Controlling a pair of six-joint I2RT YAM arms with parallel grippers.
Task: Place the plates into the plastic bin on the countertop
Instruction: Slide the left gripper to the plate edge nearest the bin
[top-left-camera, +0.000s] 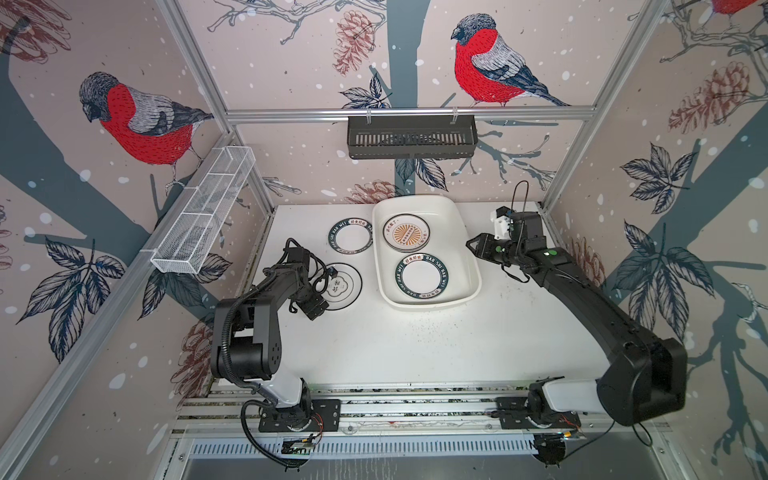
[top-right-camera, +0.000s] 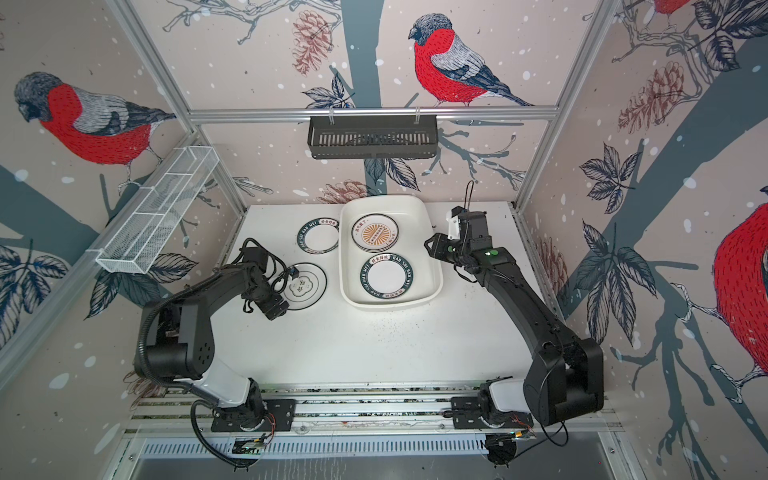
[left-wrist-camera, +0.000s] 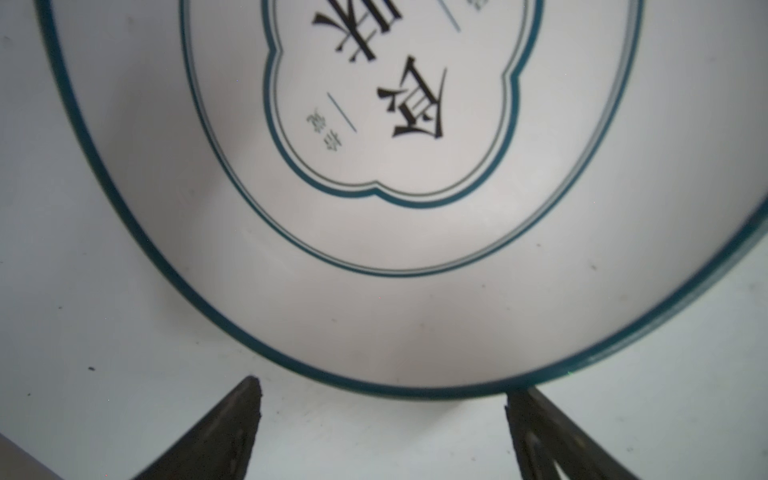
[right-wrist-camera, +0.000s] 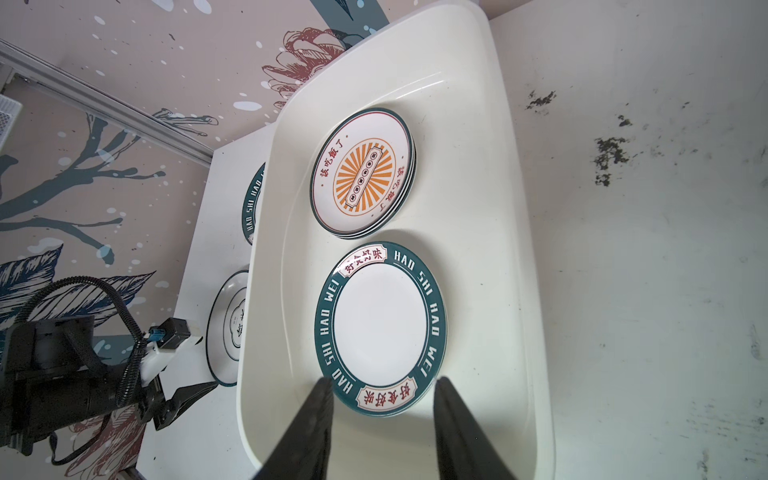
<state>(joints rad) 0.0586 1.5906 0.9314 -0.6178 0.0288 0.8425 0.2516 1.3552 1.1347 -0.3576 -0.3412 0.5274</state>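
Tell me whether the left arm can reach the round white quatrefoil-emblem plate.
Probably yes: the open left gripper sits at the rim of the round white quatrefoil-emblem plate, nothing between them.

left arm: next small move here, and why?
Probably ease the left gripper forward and slightly down so the near rim of the quatrefoil plate enters its open jaws, then close. In the left wrist view the rim lies just ahead of the fingertips, not between them. The plate lies flat on the countertop, outside the plastic bin.
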